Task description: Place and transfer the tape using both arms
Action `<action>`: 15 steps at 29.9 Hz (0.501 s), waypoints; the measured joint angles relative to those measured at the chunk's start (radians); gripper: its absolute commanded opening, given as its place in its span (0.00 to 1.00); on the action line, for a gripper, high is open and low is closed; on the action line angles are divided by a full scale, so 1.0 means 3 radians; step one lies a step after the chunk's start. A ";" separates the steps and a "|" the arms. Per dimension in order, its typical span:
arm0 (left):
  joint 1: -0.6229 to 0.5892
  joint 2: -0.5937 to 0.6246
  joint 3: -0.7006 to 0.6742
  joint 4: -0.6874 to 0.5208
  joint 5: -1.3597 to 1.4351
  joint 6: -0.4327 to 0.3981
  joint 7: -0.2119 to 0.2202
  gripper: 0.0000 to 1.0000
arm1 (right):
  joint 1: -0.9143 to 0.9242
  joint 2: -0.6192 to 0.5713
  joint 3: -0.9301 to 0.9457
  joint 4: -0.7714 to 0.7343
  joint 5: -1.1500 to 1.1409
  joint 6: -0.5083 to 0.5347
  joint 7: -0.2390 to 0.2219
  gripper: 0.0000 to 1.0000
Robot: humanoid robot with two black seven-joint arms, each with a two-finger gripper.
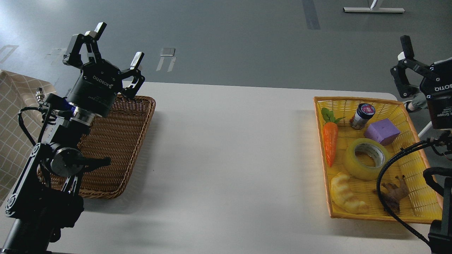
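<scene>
The tape (367,159), a wide translucent yellow roll with a pale core, lies flat in the yellow basket (355,100) at the right of the white table. My left gripper (118,43) is raised over the far corner of the brown wicker basket (116,148) at the left, open and holding nothing. My right gripper (431,53) hangs at the right edge, beyond the yellow basket's far right corner. One of its fingers (406,44) shows, splayed wide from the body, while the other is cut off by the frame. It holds nothing and is well above and behind the tape.
In the yellow basket with the tape are a toy carrot (330,143), a small jar (361,115), a purple block (382,131), a pale croissant toy (346,194) and a brown figure (395,192). A black cable (388,165) of my right arm crosses the basket. A checked cloth (14,109) lies far left.
</scene>
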 measured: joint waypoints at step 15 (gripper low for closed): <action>0.0131 0.0012 -0.0049 -0.0128 -0.0075 0.0000 -0.0045 1.00 | -0.0008 0.0010 -0.0001 -0.0005 -0.0004 0.0000 0.0000 1.00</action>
